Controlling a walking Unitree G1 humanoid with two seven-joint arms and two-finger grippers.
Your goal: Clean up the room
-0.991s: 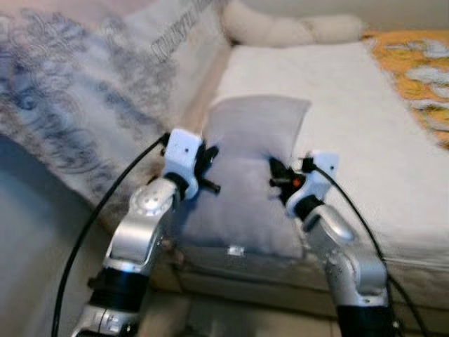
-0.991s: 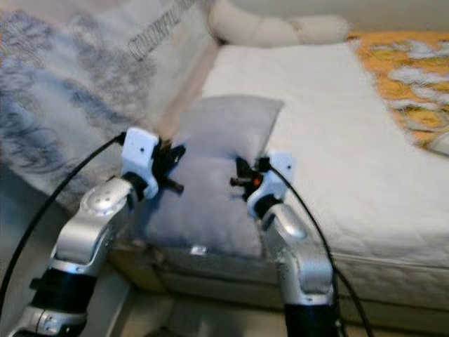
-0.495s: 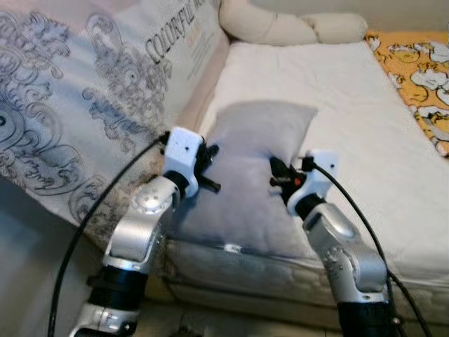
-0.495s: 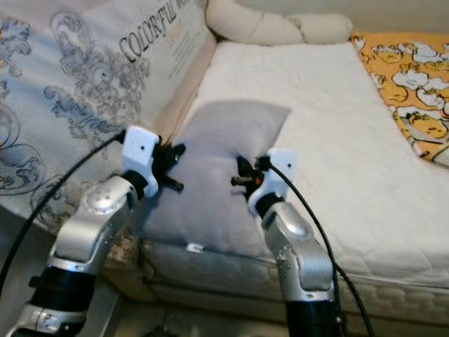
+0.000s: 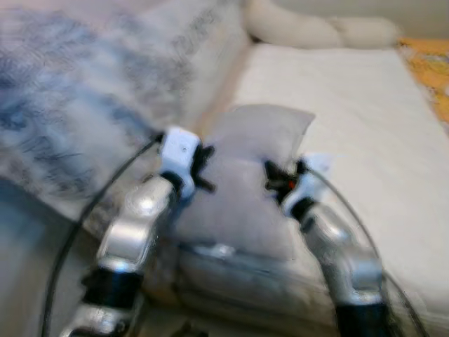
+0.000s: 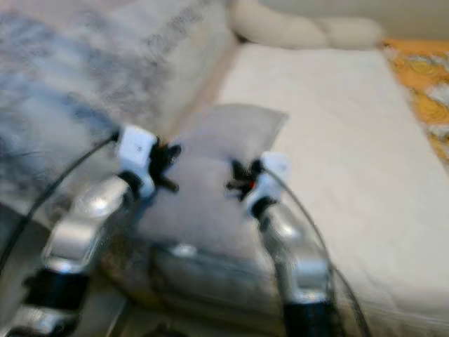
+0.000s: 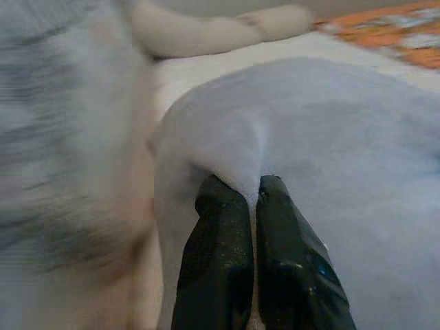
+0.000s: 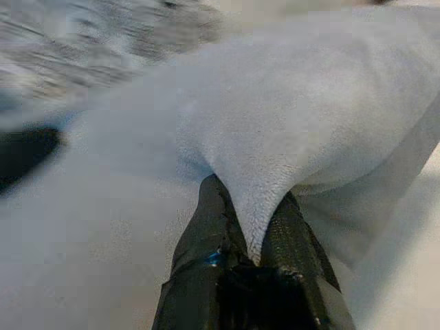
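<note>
A grey pillow (image 5: 245, 189) hangs between my two arms over the near edge of the white mattress (image 5: 365, 119). My left gripper (image 5: 205, 168) is shut on the pillow's left side. In the left wrist view its black fingers (image 7: 220, 254) pinch a fold of the grey fabric (image 7: 330, 137). My right gripper (image 5: 272, 177) is shut on the pillow's right side. The right wrist view has its fingers (image 8: 206, 240) clamped on a ridge of the same pillow (image 8: 275, 137). The head views are blurred.
A patterned grey-and-white mattress or board (image 5: 91, 98) leans at the left. A cream bolster (image 5: 316, 29) lies at the bed's far end. An orange printed blanket (image 5: 428, 70) covers the far right. Black cables (image 5: 105, 210) trail from both wrists.
The whole picture has shifted and blurred, so the camera has moved. Both grippers still hold the pillow at the same spots.
</note>
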